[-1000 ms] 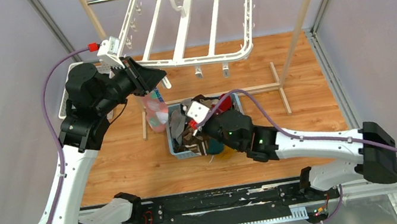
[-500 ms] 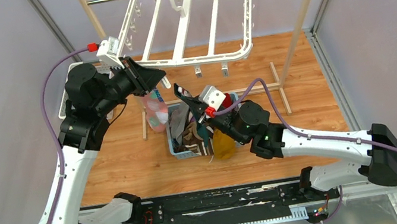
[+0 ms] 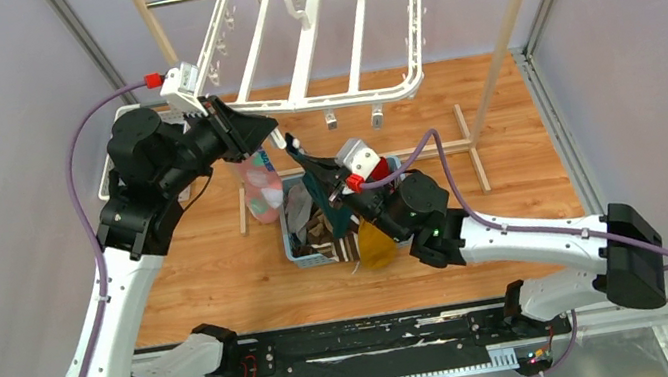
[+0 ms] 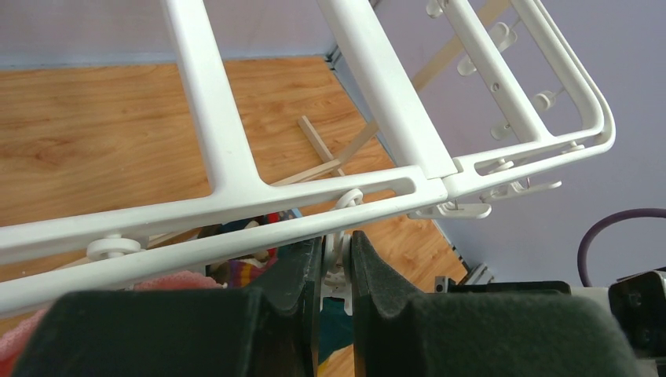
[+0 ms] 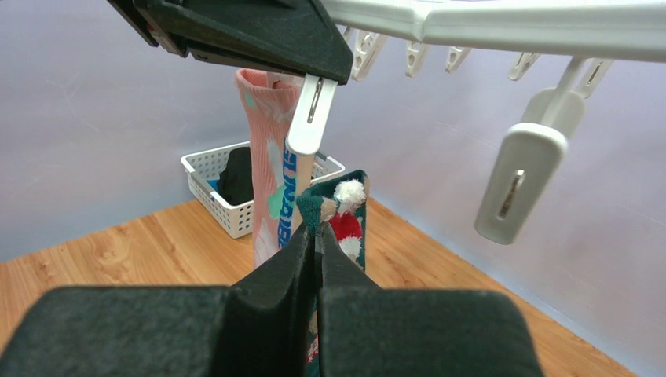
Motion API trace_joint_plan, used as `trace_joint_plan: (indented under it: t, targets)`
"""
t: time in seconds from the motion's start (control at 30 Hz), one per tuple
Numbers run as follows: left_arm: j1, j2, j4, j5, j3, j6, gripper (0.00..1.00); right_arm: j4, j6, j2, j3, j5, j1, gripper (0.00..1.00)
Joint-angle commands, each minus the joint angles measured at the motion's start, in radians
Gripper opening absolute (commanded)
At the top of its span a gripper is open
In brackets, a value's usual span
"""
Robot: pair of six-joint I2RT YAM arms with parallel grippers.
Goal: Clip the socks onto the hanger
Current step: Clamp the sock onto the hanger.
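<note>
1. Socks (image 3: 322, 231) mostly lie heaped in the blue basket (image 3: 303, 255) at the middle of the overhead view. Only one pink sock (image 3: 259, 185) hangs from the hanger (image 3: 337, 102), so most of the job appears left.
2. The left pincer (image 4: 335, 239) squeezes a white clip (image 4: 338, 271) under the hanger's near bar. The right pincer (image 5: 316, 236) pinches a teal sock (image 5: 345, 228), its cuff just below that clip.
3. The right wrist view shows the sock's pom-poms (image 5: 349, 192) and a white basket (image 5: 206, 169) at left. The left wrist view shows the squeezed clip from above.
</note>
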Motion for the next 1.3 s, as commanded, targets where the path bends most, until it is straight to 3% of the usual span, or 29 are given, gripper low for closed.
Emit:
trace_joint_plan:
  t: [0.0, 1.27]
  targets:
    - [0.005, -0.016, -0.026, -0.011, -0.002, 0.000, 0.12, 0.091, 0.022, 0.012, 0.028, 0.028, 0.001, 0.00]
    - [0.005, -0.013, -0.028, -0.038, -0.006, -0.004, 0.12, 0.063, 0.017, 0.090, 0.133, -0.024, 0.025, 0.00]
